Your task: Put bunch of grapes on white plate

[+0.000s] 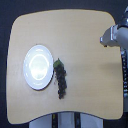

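A round white plate (38,66) lies on the wooden table toward the exterior view's left. Just to its right lies the bunch of grapes (61,80), dark purple-black with a green leaf at its upper end, almost touching the plate's rim. My gripper (105,39) shows at the exterior view's upper right, well away from the grapes and the plate. It is small and blurred, and I cannot make out how its fingers stand. Nothing visible is held in it.
The light wooden table (85,65) has rounded corners and fills most of the view. The robot's arm and a dark cable or strut (125,75) run down the exterior view's right edge. A grey base (65,122) sits below the table's front edge.
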Robot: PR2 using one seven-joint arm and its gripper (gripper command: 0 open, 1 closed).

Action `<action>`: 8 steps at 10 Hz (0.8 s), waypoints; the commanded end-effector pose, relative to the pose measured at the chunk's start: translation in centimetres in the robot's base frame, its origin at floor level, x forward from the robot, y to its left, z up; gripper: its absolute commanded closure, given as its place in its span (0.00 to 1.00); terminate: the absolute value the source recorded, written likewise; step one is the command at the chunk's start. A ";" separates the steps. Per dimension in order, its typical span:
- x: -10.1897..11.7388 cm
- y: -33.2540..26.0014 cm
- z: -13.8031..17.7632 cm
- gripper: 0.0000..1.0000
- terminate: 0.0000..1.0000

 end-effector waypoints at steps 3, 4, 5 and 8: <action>-2.3 9.0 -2.9 0.00 0.00; -2.8 11.0 -3.4 0.00 0.00; -3.2 13.8 -3.8 0.00 0.00; -3.6 21.0 -4.4 0.00 0.00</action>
